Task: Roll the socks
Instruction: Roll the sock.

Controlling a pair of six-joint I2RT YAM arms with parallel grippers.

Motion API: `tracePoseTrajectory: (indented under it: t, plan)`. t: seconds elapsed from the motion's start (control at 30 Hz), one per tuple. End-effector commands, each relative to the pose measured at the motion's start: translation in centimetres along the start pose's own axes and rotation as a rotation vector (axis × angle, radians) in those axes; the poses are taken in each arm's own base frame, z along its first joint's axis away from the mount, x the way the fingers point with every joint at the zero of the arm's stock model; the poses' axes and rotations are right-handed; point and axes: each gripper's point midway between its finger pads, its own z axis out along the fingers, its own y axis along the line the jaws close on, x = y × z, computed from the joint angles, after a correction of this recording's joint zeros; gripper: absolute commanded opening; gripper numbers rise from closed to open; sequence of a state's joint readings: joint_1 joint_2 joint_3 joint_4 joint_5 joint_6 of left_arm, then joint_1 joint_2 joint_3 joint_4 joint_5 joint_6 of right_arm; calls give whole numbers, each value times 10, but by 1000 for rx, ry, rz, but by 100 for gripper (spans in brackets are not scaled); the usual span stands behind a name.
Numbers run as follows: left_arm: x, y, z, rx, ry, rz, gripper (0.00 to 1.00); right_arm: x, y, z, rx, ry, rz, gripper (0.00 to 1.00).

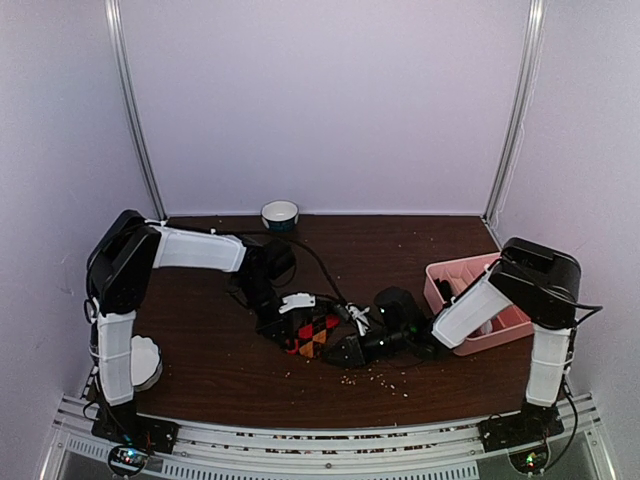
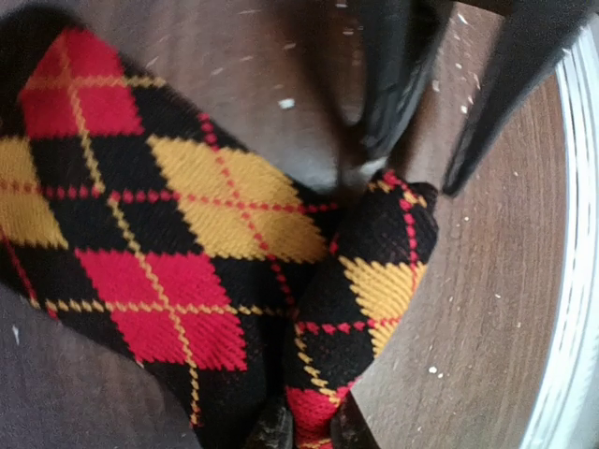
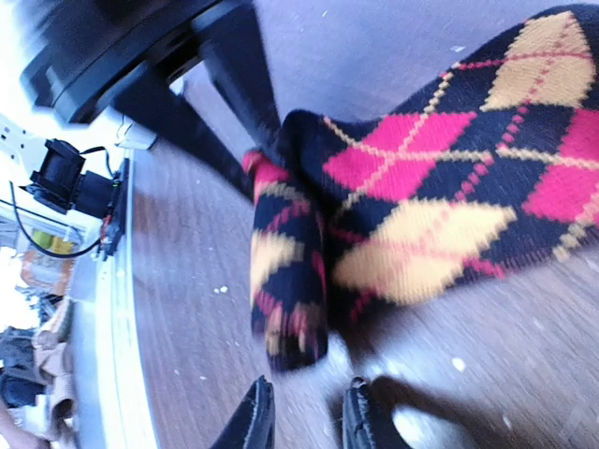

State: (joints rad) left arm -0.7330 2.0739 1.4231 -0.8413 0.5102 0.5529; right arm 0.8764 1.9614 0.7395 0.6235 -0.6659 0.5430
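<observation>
Here, the black fabric sock with red, orange and yellow argyle diamonds lies flat on the dark wooden desk, near the pink plastic tray on the side facing the left arm, and both claws meet over it. One end of the sock is doubled back on the rest, making a short turned-over end. The left claw is pressed together on the fabric at the base of that fold, with a strip of red weave caught between its tips. The right claw, reaching in from the tray side, stands spread with bare desk showing between its fingers. It holds nothing, and the folded end sits just ahead of its tips. The sock's long axis appears to run across the line between the claws, with the flat unrolled length stretching toward the back of the desk. Both arms are about equally near, but only the left has a hold. My judgement is that the roll is barely begun, and that the next turn depends on the right claw taking the folded end and carrying it along that axis, toward the back of the desk. The purple striped sock shows in no view.
</observation>
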Motion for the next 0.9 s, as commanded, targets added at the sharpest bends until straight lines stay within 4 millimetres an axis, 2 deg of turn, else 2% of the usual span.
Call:
tracePoseTrajectory:
  t: [0.0, 0.13, 0.17, 0.2, 0.23, 0.37, 0.47, 0.57, 0.63, 0.7, 0.77, 0.87]
  plan:
    - [21, 4, 5, 93, 61, -191, 12, 44, -54, -17, 248, 50, 9, 30]
    - [22, 1, 9, 137, 77, -208, 12, 39, -52, -30, 315, -11, -93, 40]
    - [21, 1, 9, 143, 81, -209, 12, 36, -50, -33, 338, -24, -126, 74]
    - [22, 0, 10, 150, 89, -209, 12, 33, -50, -38, 370, -38, -158, 97]
    - [21, -1, 10, 153, 96, -202, 12, 30, -50, -42, 409, -50, -196, 100]
    - [25, -3, 15, 138, 152, -166, 11, 12, -46, -65, 571, -105, -305, 100]
    - [27, -5, 19, 139, 182, -156, 11, 0, -49, -82, 620, -183, -242, 99]
    - [27, -7, 21, 150, 196, -160, 11, -13, -51, -96, 533, -312, -129, 100]
    - [27, -8, 22, 155, 212, -161, 11, -16, -45, -89, 502, -285, -165, 100]
    - [28, -9, 23, 159, 231, -162, 11, -12, -37, -80, 635, -196, -327, 99]
    - [31, -10, 25, 164, 255, -166, 11, -8, -27, -81, 814, -142, -527, 99]
    - [33, -10, 26, 174, 284, -173, 11, -13, -20, -84, 894, -167, -586, 100]
